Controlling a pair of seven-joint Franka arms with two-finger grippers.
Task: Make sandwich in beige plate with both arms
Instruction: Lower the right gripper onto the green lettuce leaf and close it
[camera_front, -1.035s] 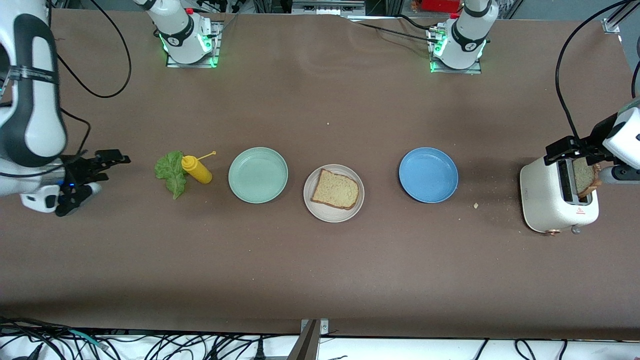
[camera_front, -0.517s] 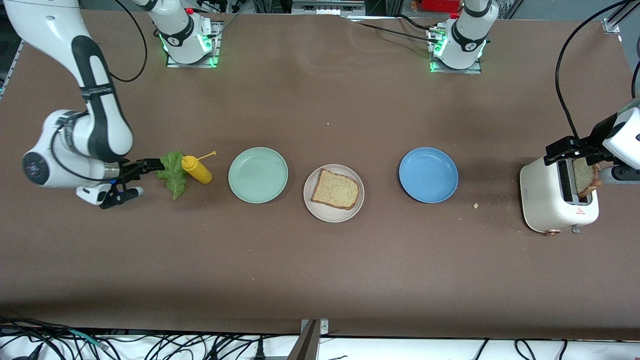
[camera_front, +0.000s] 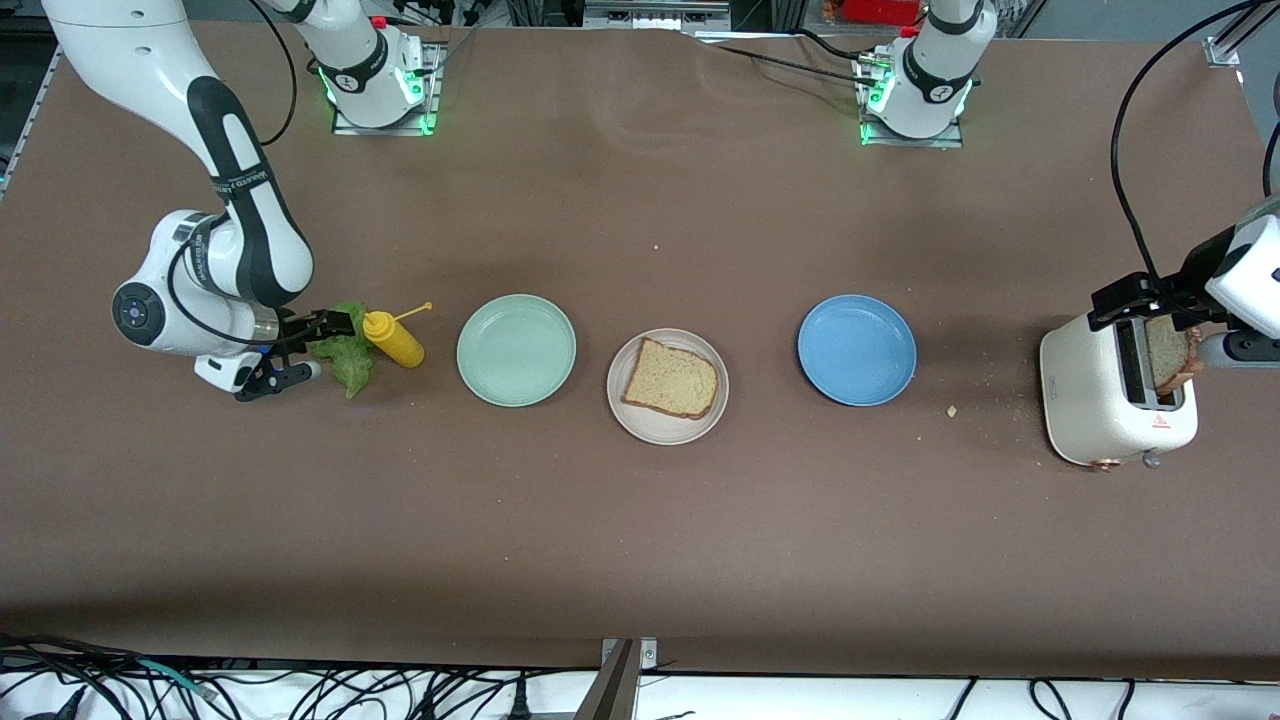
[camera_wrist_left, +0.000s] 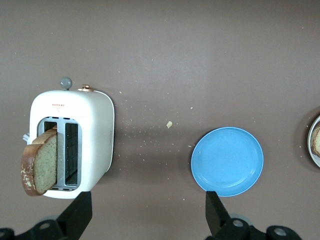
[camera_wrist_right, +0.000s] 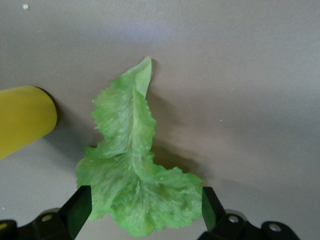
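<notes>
One bread slice (camera_front: 670, 378) lies on the beige plate (camera_front: 665, 432) at mid-table. A second slice (camera_front: 1168, 352) (camera_wrist_left: 40, 162) sticks up out of the white toaster (camera_front: 1100, 400) (camera_wrist_left: 75, 120) at the left arm's end. The green lettuce leaf (camera_front: 347, 358) (camera_wrist_right: 132, 180) lies on the table at the right arm's end. My right gripper (camera_front: 310, 350) (camera_wrist_right: 144, 210) is low and open, its fingers on either side of the leaf's wide end. My left gripper (camera_front: 1135, 305) (camera_wrist_left: 147, 215) hangs open and empty over the toaster and waits.
A yellow squeeze bottle (camera_front: 393, 338) (camera_wrist_right: 22, 120) stands beside the lettuce, toward the mint-green plate (camera_front: 516, 350). A blue plate (camera_front: 856, 350) (camera_wrist_left: 227, 161) sits between the beige plate and the toaster. Crumbs dot the table near the toaster.
My right arm has swung in from the table's end, bringing its open gripper onto the lettuce's wide end. The left arm has not moved.
</notes>
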